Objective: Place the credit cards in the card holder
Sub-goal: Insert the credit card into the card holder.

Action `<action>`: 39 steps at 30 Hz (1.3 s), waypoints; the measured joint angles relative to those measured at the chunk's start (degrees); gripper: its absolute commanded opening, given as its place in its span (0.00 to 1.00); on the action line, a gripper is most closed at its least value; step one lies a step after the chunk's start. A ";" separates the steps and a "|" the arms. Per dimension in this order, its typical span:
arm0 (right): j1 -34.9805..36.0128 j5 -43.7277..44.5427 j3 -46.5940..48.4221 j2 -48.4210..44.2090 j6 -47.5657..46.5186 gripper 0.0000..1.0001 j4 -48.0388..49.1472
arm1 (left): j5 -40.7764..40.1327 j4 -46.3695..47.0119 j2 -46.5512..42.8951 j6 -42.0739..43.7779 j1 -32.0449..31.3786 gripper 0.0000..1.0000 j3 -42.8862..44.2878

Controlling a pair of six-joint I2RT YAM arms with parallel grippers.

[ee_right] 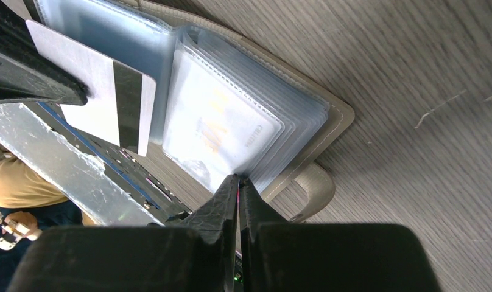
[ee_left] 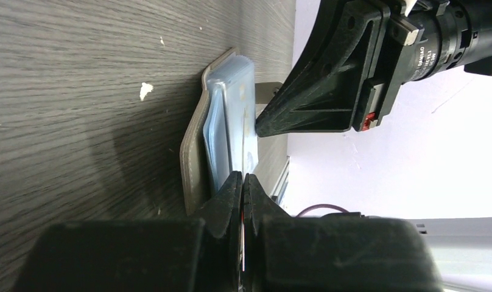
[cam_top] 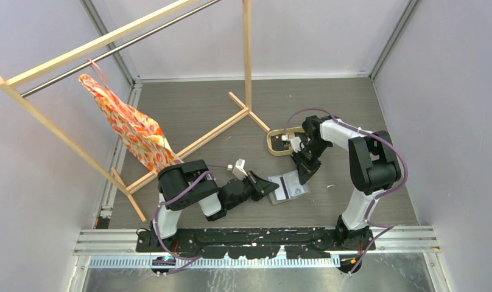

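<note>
- Left tool (ee_left: 242, 182) was closed, clamped on a white plastic card with a black stripe (ee_right: 91, 85).
- Right tool (ee_right: 238, 181) had its tips together at the edge of the clear sleeves (ee_right: 231, 121); whether a leaf was caught was unclear.
- Grey-taupe folding card holder (ee_right: 332, 118) lay open on the dark wood-grain table (ee_right: 426, 73), between both tools.
- Card sat just beside the sleeve stack, striped long edge facing it; left arm was nearer.

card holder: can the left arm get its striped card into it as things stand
Probably yes. The left jaws hold the striped card right at the open card holder, nothing lies between, and the right jaws pinch a clear sleeve at its edge.
</note>
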 measured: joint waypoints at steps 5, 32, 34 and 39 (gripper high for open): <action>0.02 0.09 0.04 0.00 0.00 0.09 -0.02 | 0.48 1.03 0.31 -0.09 0.15 0.00 0.00; 0.28 0.35 0.15 0.00 0.00 0.09 -0.04 | 2.51 2.25 3.41 -1.55 1.51 0.00 0.24; 0.31 0.37 0.17 0.00 0.00 0.09 -0.04 | 2.64 2.25 3.39 -1.51 1.51 0.00 0.24; 0.35 0.48 0.20 0.02 0.02 0.09 -0.04 | 2.73 2.21 3.19 -1.49 1.51 0.00 0.22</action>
